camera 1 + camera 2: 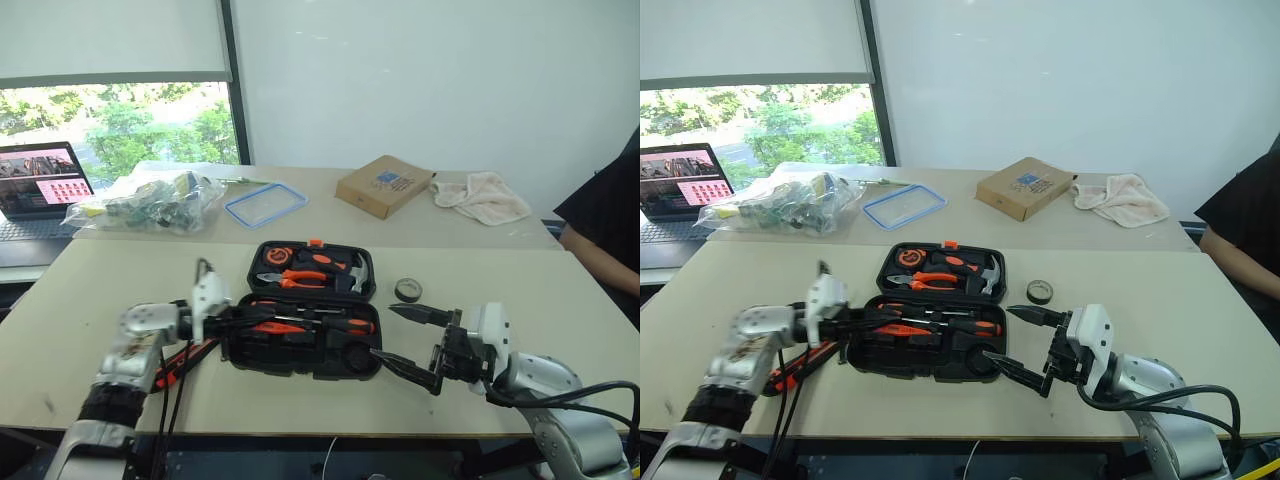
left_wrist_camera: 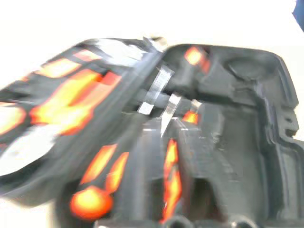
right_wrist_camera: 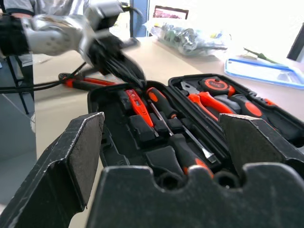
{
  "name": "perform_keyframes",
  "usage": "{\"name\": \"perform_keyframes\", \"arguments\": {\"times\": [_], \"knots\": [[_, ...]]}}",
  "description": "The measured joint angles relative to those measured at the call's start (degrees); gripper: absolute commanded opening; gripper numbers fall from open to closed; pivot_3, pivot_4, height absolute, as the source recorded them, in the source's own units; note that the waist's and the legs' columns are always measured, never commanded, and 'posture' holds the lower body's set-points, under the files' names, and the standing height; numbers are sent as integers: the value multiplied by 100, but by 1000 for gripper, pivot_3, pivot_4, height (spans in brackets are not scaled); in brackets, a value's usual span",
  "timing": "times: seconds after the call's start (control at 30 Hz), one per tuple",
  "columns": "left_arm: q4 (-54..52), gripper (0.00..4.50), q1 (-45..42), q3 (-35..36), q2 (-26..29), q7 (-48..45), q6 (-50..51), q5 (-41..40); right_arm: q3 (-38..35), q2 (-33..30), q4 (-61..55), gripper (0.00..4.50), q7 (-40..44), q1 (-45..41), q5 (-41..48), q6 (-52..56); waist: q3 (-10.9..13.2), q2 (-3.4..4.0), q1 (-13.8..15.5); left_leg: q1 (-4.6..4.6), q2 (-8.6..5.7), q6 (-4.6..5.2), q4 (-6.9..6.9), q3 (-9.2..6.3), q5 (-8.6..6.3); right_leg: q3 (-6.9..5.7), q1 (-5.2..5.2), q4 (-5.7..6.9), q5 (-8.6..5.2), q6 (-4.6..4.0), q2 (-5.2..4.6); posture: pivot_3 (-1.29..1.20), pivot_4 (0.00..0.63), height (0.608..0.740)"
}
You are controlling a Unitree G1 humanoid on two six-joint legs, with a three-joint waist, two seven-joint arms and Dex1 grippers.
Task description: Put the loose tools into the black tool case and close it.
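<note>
**Case open, tools partly stowed, tape roll out**

Head views: the case [image 1: 300, 362] lies open in the middle of the bench [image 1: 100, 290], lid flat behind the tray. Screwdrivers [image 1: 310, 325] sit in the tray's slots. The tape roll [image 1: 407, 290] is loose on the bench, just beside the case's right edge. My left gripper [image 1: 232, 322] is at the tray's left end; I cannot tell whether it is holding anything. My right gripper [image 1: 384, 332] hovers off the tray's right front corner with jaws wide and empty.

Left wrist view: this one is blurred. I make out orange handles and steel shafts in the tray, but nothing finer.

Right wrist view: through the wide jaws I see several orange-and-black handles seated in the tray. An orange-and-black thing [image 3: 78, 83] lies on the bench beyond the case's far end, under the left arm. It may be another loose tool; I cannot say.

My reading: I am well along but not done. The roll, and perhaps that stray thing, must go in. Then the lid has to be folded over and latched.
</note>
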Motion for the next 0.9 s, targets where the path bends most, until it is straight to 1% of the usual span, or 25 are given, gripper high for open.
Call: {"name": "perform_keyframes", "arguments": {"times": [0.03,0.1,0.17,0.23,0.27,0.4,0.5,0.57,0.73,0.77,0.9], "knots": [[-73,2218,306,304,160,59,-4,-79,-49,11,26,4500,9,30,0,-32,1,2,-5,2,0,0,-2,1,0,0,3,0,0,0,-5,0,150,740],[-219,2840,890,743,276,192,-2,-199,-54,34,99,4500,50,18,-4,-120,2,4,1,2,-1,0,-2,3,-1,-2,2,-2,0,1,-12,0,150,740],[-212,3638,1465,1126,328,330,-4,-265,-58,50,172,4500,124,19,-13,-247,3,4,-2,1,-1,2,-2,4,-3,-3,2,-4,-1,2,-14,0,150,740],[-80,4299,1985,1613,327,615,6,-351,-48,93,300,4500,216,-16,-85,-421,4,0,9,1,-1,1,-2,1,-3,-7,2,-4,-1,2,-16,0,150,740],[-44,4431,2278,1915,327,832,20,-392,-12,108,386,4500,277,-74,-128,-525,4,1,22,1,-2,1,-2,0,-3,-11,2,-4,-1,2,-19,0,150,740],[-15,4431,3039,2599,313,1242,111,-506,82,112,630,4500,457,-185,-246,-760,6,3,65,2,-3,0,-2,1,-3,-14,3,-2,-1,1,-26,0,150,740],[-88,4431,3385,2829,306,1379,372,-637,111,112,762,4500,544,-225,-278,-879,6,4,104,2,-5,-1,-2,-1,-3,-22,4,-1,-1,1,-31,0,150,740],[-259,4431,3421,2830,316,1408,670,-756,122,112,824,4500,606,-263,-280,-903,6,4,119,1,-7,-1,-2,-2,-3,-23,6,1,-1,1,-34,0,150,740],[-1157,4431,3201,2483,638,1476,1844,-1094,146,132,843,4500,719,-445,-220,-903,7,5,105,3,-6,-7,-2,-3,0,-22,8,4,0,-1,-31,0,150,740],[-1475,4431,3027,2229,826,1589,2360,-1147,170,144,843,4500,739,-487,-220,-901,7,5,102,3,-7,-9,-2,-6,2,-22,8,4,0,-1,-28,0,150,740],[-1817,4431,2347,1553,1098,1912,3270,-1115,268,213,850,4500,738,-601,-223,-896,9,9,78,5,-7,-15,-3,-5,5,-17,7,8,0,-3,-18,0,150,740]]}}
